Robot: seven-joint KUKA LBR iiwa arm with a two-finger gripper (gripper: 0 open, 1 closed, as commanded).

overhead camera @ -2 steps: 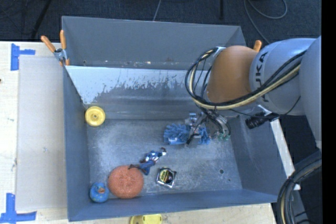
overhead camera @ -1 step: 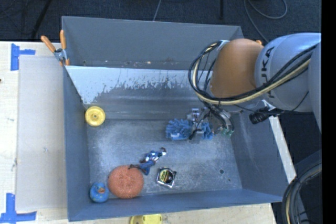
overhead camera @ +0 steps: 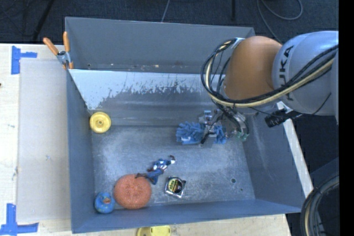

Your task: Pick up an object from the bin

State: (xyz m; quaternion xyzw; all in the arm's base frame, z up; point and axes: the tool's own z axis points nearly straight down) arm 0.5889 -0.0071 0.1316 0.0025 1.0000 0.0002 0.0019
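**Robot gripper [overhead camera: 212,131] low on crumpled blue thing [overhead camera: 188,132]**

The grey bin [overhead camera: 83,174] takes up mid-frame. At centre right the gripper is down at the crumpled blue thing; how its jaws stand cannot be told. Lower left lie an orange ball [overhead camera: 133,191] and a tape measure [overhead camera: 175,185].

At the right of the frame you see the arm [overhead camera: 312,72], a fat rounded link with a smooth, pale silver-grey shell. Black capital letters run along its left end, and you can read "UKA". Left of that sits the orange cover [overhead camera: 251,66], a glossy pumpkin-coloured dome. A bundle of cables [overhead camera: 212,72], black and cream, loops round the dome's left side and under it. A small black connector [overhead camera: 276,118] sticks out beneath the link. Below the dome, the gripper [overhead camera: 217,129] is a small cluster of grey metal and dark parts.
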